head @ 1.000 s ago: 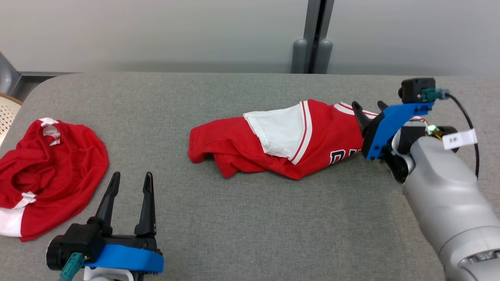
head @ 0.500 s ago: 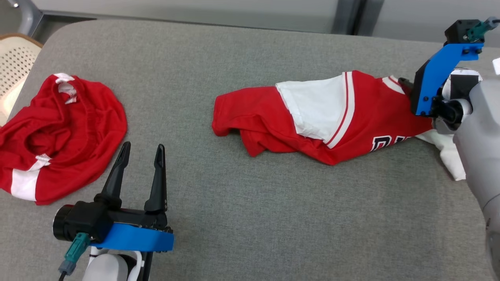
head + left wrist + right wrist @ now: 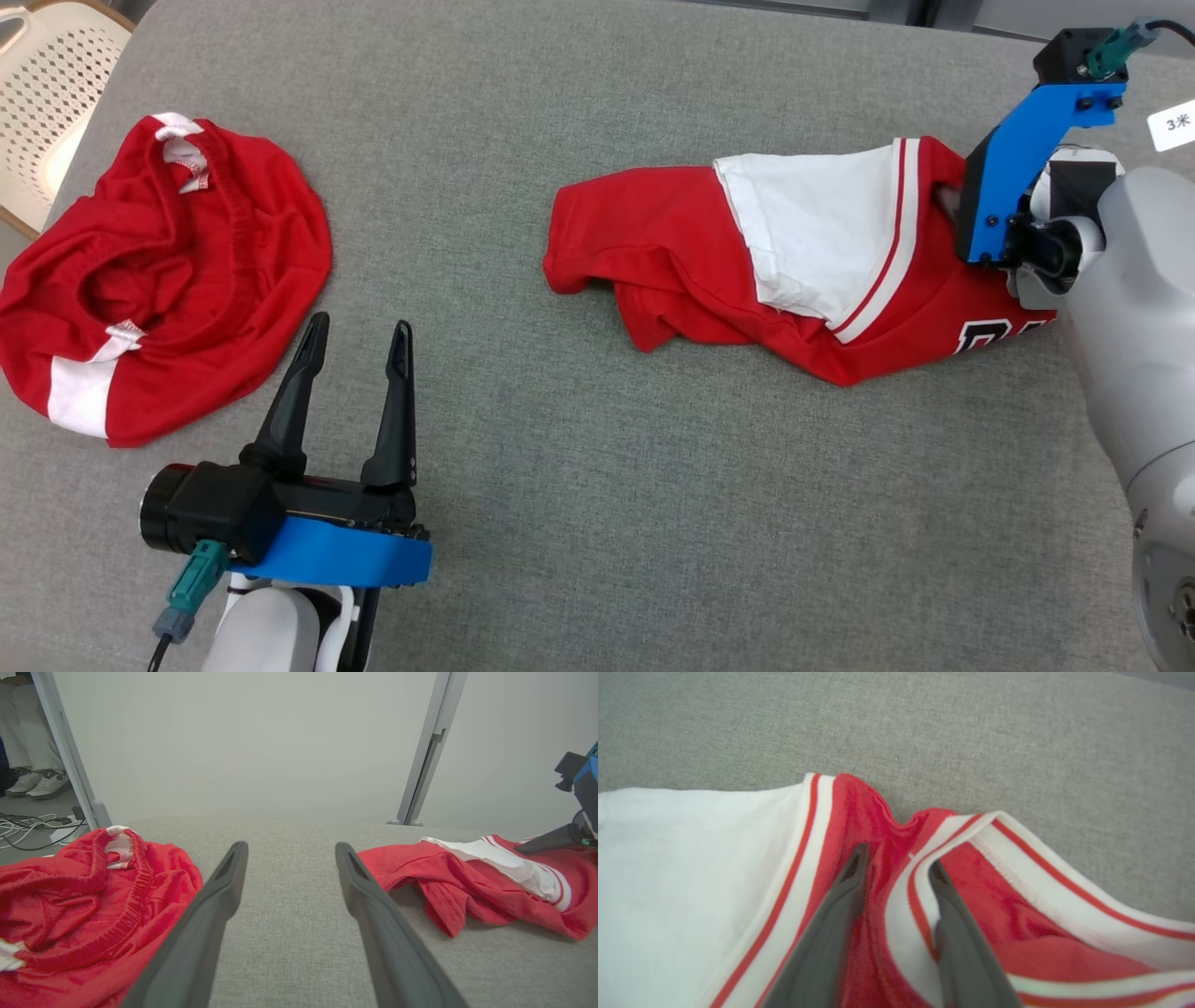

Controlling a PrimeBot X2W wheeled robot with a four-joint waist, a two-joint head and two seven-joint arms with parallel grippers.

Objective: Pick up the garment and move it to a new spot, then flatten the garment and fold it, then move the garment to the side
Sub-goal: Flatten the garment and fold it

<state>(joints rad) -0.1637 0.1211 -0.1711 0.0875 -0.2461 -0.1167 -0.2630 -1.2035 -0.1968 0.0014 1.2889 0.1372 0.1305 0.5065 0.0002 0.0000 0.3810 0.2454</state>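
Right now the red and white shirt [image 3: 691, 243] is lying in a crumpled bunch on the grey table [image 3: 597, 485], over on the robot's right side. A big white part is showing on top of it, with thin red and white stripes running beside that. Some dark letters are peeking out near the right arm.

The right claw [image 3: 896, 861] is reaching down onto the right end of the shirt. In the right wrist view its two dark fingers [image 3: 840, 905] are standing apart. A raised fold of the striped edge is sitting in the gap between them. The fingertips are down at the cloth, but they are not squeezing it, so this claw is open and the shirt is lying on the table. In the head view a blue bracket [image 3: 1018, 177] is hiding those fingers.

The left claw [image 3: 362, 325] is pointing out over bare table at the robot's near left, well apart from the shirt. Its fingers are spread wide and nothing is sitting between them.

Just to its left, red shorts [image 3: 168, 271] are lying in a rumpled heap, with white patches showing at the waist and at one leg. Bare table is showing between the shorts and the shirt. A white plastic chair [image 3: 56, 75] with little holes is peeking in by the table's far left corner. In the left wrist view a person's white shoes [image 3: 37, 784] are standing on the floor beyond the table.
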